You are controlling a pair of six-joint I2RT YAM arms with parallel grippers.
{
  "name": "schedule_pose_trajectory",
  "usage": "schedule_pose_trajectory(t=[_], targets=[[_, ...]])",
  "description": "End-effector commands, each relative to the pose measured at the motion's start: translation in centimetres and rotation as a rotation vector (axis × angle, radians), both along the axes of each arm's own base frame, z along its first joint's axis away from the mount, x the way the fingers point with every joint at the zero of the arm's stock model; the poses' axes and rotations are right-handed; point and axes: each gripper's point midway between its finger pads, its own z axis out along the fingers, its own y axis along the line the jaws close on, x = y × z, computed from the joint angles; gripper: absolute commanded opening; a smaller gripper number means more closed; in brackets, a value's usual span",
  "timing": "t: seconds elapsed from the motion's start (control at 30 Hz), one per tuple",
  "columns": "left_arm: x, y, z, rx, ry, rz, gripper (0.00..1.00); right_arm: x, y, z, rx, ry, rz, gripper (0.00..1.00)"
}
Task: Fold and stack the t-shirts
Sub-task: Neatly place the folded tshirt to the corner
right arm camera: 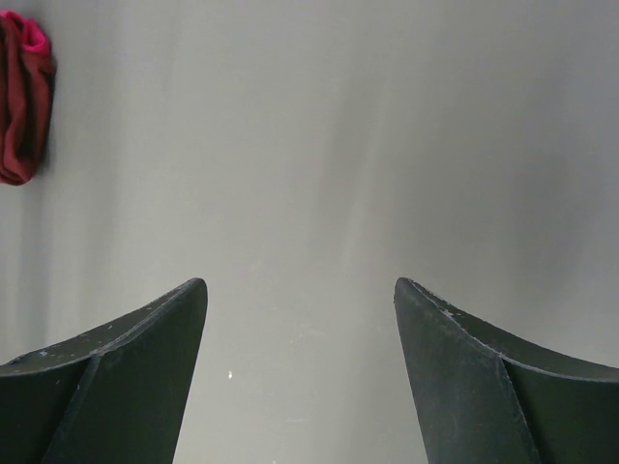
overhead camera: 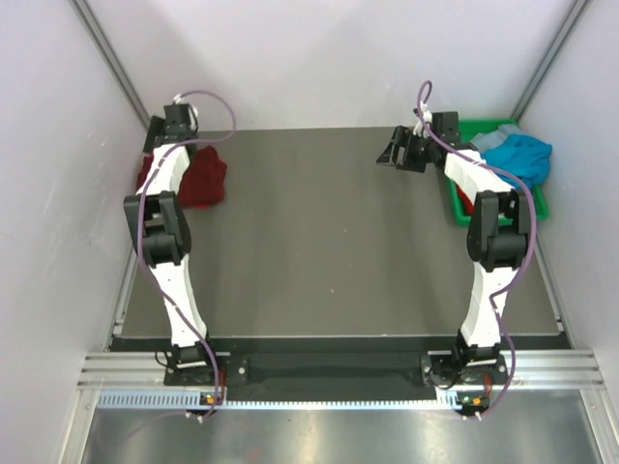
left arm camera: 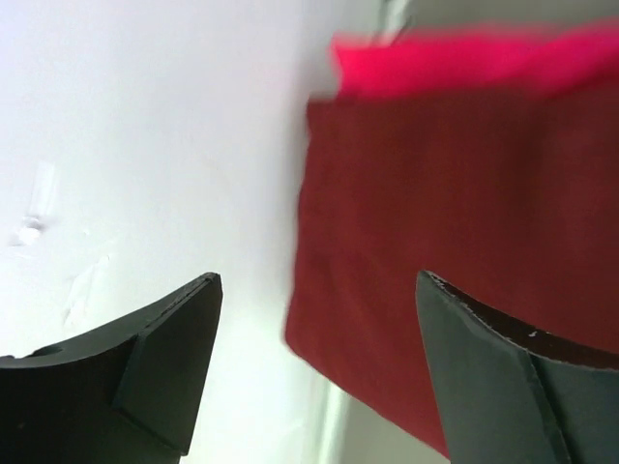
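Two shirts lie together at the far left edge of the table [overhead camera: 319,242]: the maroon shirt [left arm camera: 435,242] with the crimson shirt [left arm camera: 464,58] touching it, close to the wall. The left gripper [left arm camera: 317,280] hangs just beside the maroon shirt, fingers apart, nothing between them. The right gripper [right arm camera: 300,285] is also spread and empty, and faces bare table. The teal shirt [overhead camera: 517,155] is heaped in the bin [overhead camera: 453,205] and spills over its rim.

Risks, judged from here:
- If you draw the left arm back low, a finger may catch the maroon edge and drag the fold open (the cloth looks loose there).
- Push the pile toward the wall and it may bunch up or slip off the table edge.
- Lift the teal shirt by one pinch and it may snag the rim and tip or tow the bin.
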Motion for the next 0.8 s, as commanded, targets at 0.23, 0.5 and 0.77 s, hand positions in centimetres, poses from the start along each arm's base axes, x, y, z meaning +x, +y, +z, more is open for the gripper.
schedule_pose_trajectory(t=[0.23,0.5,0.77], targets=[[0.8,-19.3,5.1,-0.648,-0.201,-0.263,0.99,2.5,-4.9,9.9,-0.265,-0.302,-0.117,0.84],[-0.3,-30.3,11.9,-0.799,-0.319,-0.414,0.99,1.6,-13.8,16.9,-0.629,-0.409,-0.561,1.00],[-1.0,-32.3,12.0,-0.758,-0.312,-0.441,0.99,-1.6,-14.6,20.5,-0.716,-0.475,-0.555,1.00]])
